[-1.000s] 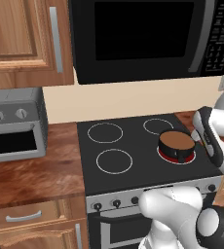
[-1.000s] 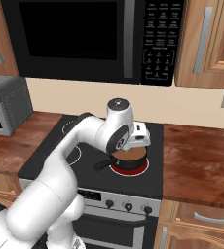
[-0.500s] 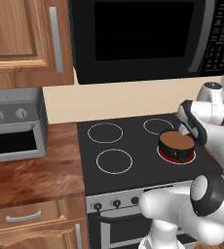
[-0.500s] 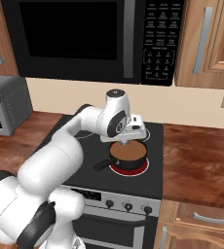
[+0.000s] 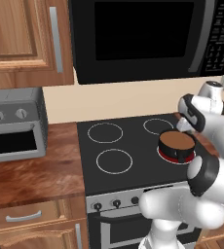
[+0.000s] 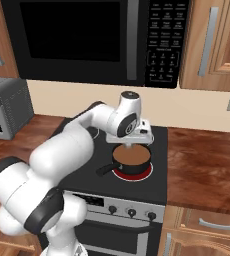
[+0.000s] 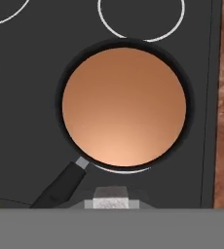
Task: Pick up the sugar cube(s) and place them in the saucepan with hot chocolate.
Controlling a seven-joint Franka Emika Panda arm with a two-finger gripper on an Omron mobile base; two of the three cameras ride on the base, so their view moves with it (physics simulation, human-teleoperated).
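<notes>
The saucepan with hot chocolate (image 7: pixel 123 107) is a small dark pot with a flat brown surface, and its black handle (image 7: pixel 60 187) points to the lower left of the hand view. It stands on the front right burner (image 6: pixel 132 156) (image 5: pixel 176 143). My gripper (image 6: pixel 131 145) (image 5: pixel 183 126) hangs just above the pan's far rim. Low in the hand view, a small pale sugar cube (image 7: pixel 111 195) sits between the gripper's (image 7: pixel 112 204) tips, which are shut on it. The cube lies over the pan's near rim, beside the handle.
The burner under the pan glows red (image 6: pixel 133 174). Three other burner rings (image 5: pixel 115 160) mark the black stovetop. A black microwave (image 6: pixel 87 40) hangs low over the stove. A toaster oven (image 5: pixel 11 126) stands on the left counter. The wooden counter (image 6: pixel 202 165) runs to the right.
The hand has risen a little and drawn back toward the far side of the pan. The elbow has swung up. The saucepan has stayed put.
</notes>
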